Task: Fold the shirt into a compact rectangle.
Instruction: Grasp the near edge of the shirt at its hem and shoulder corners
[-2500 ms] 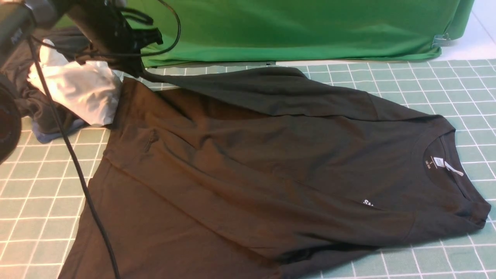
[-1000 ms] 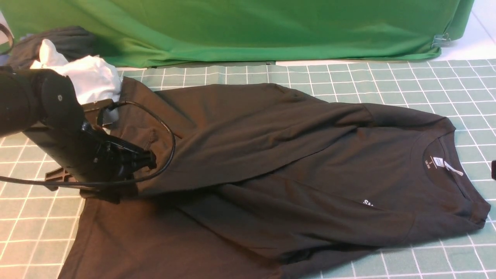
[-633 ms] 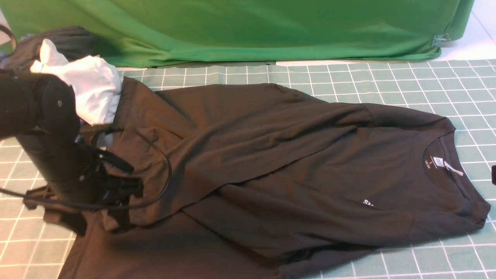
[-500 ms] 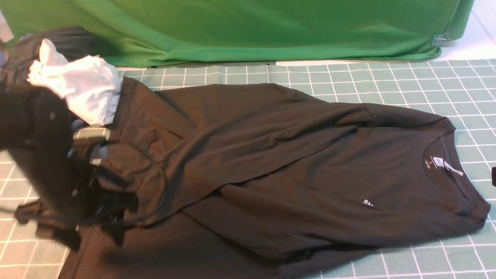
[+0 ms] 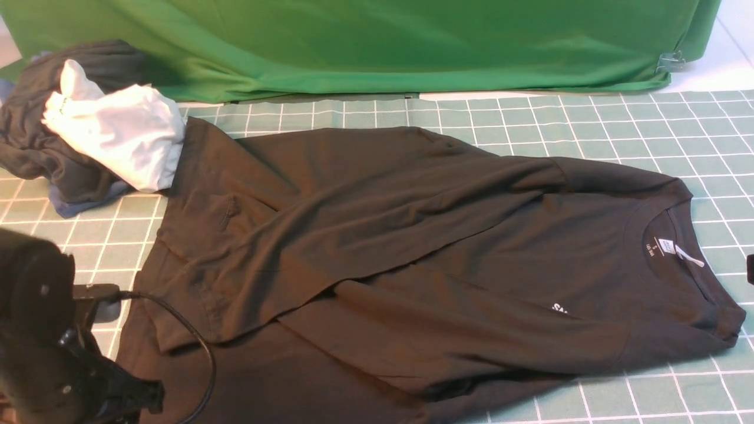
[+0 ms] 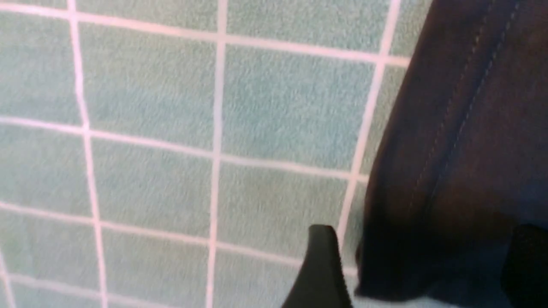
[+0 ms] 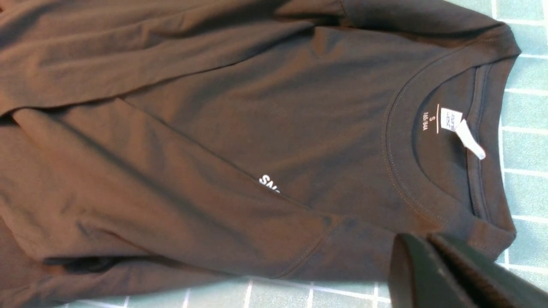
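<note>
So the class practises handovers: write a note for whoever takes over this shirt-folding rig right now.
Left gripper: open, empty, at the T-shirt's hem.
Right gripper: shut, empty, above the T-shirt near its collar.
T-shirt: flat on the grid mat, collar right, hem left.
Done: far and near sides folded in over the middle.
Left: probably fold hem end toward collar into a rectangle; smooth wrinkles.

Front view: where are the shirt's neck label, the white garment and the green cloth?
neck label (image 5: 666, 245), front view, its white square part.
white garment (image 5: 123, 138), front view, middle of the bundle.
green cloth (image 5: 412, 41), front view, its broad middle.
</note>
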Tool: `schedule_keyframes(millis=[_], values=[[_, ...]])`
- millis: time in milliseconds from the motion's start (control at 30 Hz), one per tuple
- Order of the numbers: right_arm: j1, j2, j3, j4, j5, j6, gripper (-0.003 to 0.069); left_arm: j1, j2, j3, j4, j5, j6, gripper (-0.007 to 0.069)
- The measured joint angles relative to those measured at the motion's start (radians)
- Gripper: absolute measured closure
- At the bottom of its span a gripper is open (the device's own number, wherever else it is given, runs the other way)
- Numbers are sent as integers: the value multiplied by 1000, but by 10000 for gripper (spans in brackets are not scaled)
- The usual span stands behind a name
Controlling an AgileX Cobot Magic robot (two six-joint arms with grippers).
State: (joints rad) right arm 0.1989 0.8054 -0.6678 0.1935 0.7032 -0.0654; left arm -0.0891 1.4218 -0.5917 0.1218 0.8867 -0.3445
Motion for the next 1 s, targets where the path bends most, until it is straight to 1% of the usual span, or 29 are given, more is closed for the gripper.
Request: schedule_keyframes(millis=[100, 267, 300, 367, 400, 533, 567, 633, 667, 733, 767, 833, 900, 1000], values=[[0, 0, 0, 1, 0, 0, 629, 0, 2, 28, -11, -47, -2, 107], [0, 0, 0, 1, 0, 0, 629, 0, 11, 44, -24, -60, -7, 110], [0, 0, 0, 1, 0, 0, 629, 0, 11, 44, -26, -60, -7, 121], [0, 0, -1, 2, 7, -16, 629, 0, 11, 44, -39, -60, -8, 179], [0, 0, -2, 4, 12, -20, 629, 0, 11, 44, -39, -60, -8, 186], [0, 27, -69, 56, 149, -134, 629, 0, 18, 44, -56, -52, -3, 478], [0, 43, -95, 68, 186, -163, 629, 0, 19, 43, -52, -44, 4, 534], [0, 79, -145, 89, 275, -216, 629, 0, 19, 35, -48, -22, 9, 587], [0, 83, -150, 93, 294, -222, 629, 0, 19, 35, -48, -22, 10, 590], [0, 152, -204, 126, 390, -325, 629, 0, -16, 26, -48, 12, 15, 613], [0, 157, -208, 134, 400, -332, 629, 0, -24, 25, -48, 13, 16, 613], [4, 208, -217, 169, 433, -392, 629, 0, -69, 23, -48, 28, 17, 615], [39, 263, -218, 193, 448, -426, 626, 0, -131, 23, -48, 47, 19, 617], [134, 329, -216, 195, 426, -441, 615, 0, -211, 23, -48, 76, 19, 616]])
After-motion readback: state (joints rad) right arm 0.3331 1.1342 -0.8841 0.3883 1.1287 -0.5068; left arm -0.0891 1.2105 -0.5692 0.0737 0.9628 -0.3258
